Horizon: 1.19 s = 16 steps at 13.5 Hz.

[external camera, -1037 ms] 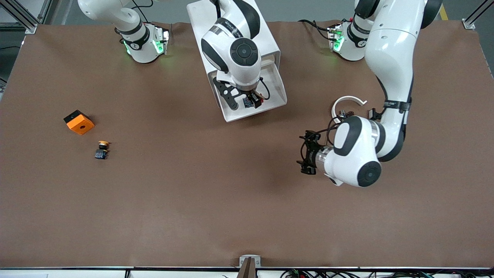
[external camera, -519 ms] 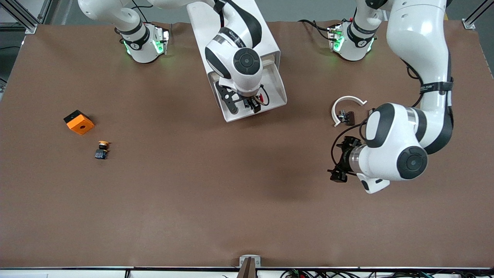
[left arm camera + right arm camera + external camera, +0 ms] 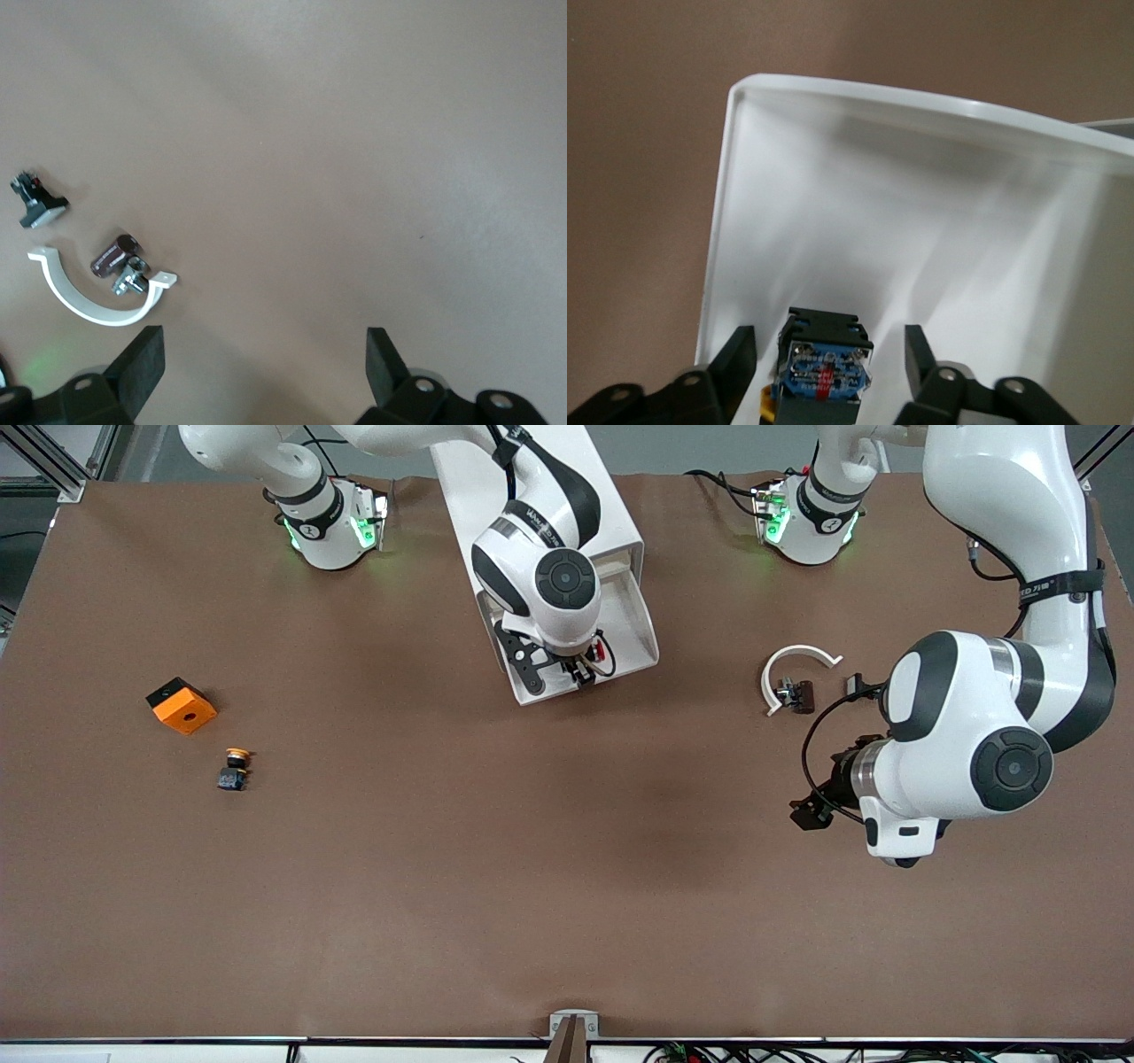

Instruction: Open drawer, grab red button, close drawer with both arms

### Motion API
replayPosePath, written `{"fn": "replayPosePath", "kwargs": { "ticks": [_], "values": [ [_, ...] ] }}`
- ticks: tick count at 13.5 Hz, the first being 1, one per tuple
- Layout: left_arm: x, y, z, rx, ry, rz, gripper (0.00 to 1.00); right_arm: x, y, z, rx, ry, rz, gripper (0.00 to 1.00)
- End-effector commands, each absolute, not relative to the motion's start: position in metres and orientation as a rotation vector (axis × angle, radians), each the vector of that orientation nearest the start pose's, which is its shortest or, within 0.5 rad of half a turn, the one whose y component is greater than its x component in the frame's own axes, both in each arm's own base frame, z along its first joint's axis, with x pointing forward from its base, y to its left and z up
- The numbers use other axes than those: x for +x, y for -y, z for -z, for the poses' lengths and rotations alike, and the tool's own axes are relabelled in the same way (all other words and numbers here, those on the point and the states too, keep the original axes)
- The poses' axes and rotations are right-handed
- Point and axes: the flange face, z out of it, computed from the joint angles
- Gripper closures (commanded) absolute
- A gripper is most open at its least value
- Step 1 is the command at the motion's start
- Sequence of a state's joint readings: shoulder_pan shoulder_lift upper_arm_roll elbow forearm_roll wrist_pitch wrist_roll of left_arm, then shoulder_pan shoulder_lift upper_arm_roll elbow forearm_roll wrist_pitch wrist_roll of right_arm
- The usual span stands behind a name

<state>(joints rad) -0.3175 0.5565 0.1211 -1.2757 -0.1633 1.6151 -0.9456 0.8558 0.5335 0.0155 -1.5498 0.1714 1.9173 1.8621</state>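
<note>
The white drawer [image 3: 633, 615] stands open, the red-capped button [image 3: 822, 372] lying inside.

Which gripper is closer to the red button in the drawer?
Right. The right gripper is in the open drawer, fingers either side of the button; the left gripper hangs over bare table.

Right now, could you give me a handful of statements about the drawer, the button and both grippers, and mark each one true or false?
1. The drawer stands pulled open. True.
2. The right gripper is down in the drawer, its fingers open either side of the button. True.
3. The left gripper is shut on the white curved clip. False: it is open over bare table, and the clip lies on the table.
4. The orange-capped button lies in the drawer. False: it lies on the table toward the right arm's end, beside the orange block.
5. The orange block is nearer to the front camera than the orange-capped button. False: the block is farther.
</note>
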Motion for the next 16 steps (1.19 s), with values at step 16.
{"fn": "replayPosePath", "kwargs": {
  "ticks": [16],
  "values": [
    [0.519, 0.296, -0.317, -3.123, 0.515, -0.288, 0.0, 0.495, -0.441, -0.407, -2.919, -1.468, -0.46, 0.83]
  ]
}}
